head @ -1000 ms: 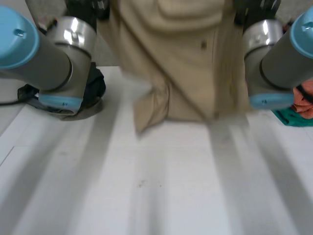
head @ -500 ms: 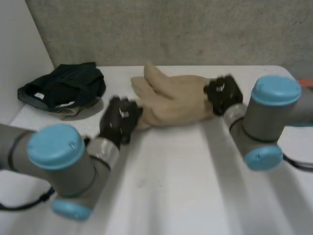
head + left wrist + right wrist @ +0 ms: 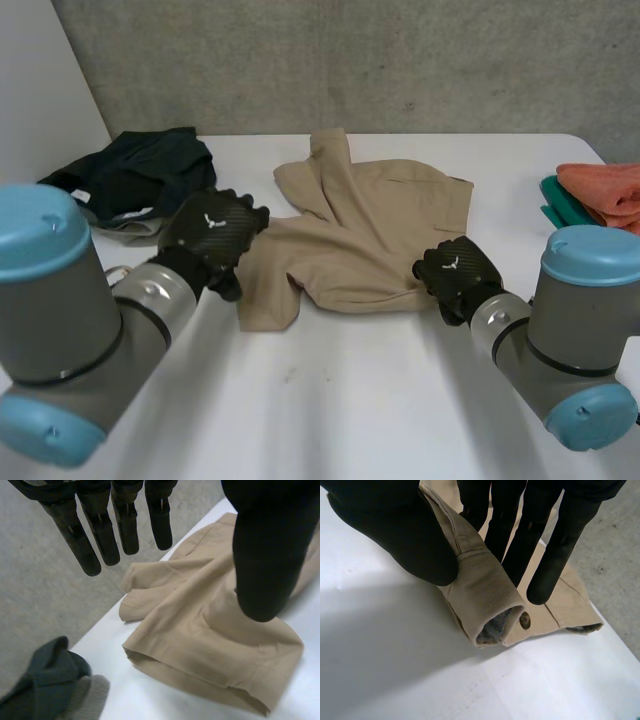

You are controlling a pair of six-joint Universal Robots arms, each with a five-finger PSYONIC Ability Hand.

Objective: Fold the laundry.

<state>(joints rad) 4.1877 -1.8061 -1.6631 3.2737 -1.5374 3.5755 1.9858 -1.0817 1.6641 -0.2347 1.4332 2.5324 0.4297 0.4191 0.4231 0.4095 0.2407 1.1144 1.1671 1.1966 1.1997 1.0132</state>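
Tan shorts (image 3: pixel 365 230) lie spread and rumpled on the white table (image 3: pixel 350 400). My left hand (image 3: pixel 210 235) hovers just above their left leg end, fingers (image 3: pixel 125 525) straight and thumb apart, holding nothing; the tan cloth (image 3: pixel 200 630) lies below it. My right hand (image 3: pixel 455 275) sits at the shorts' near right corner. There its thumb (image 3: pixel 395 525) and fingers pinch the rolled waistband (image 3: pixel 485 595) beside a brown button (image 3: pixel 524 620).
A heap of dark green and grey clothes (image 3: pixel 135 180) lies at the far left, also beside the shorts (image 3: pixel 45 680). An orange cloth on a teal one (image 3: pixel 600 190) lies at the right edge. A grey wall stands behind the table.
The shorts, hanging in front of the camera a second ago, came down flat onto the table. My left hand let go of them and opened. The right hand kept its pinch.
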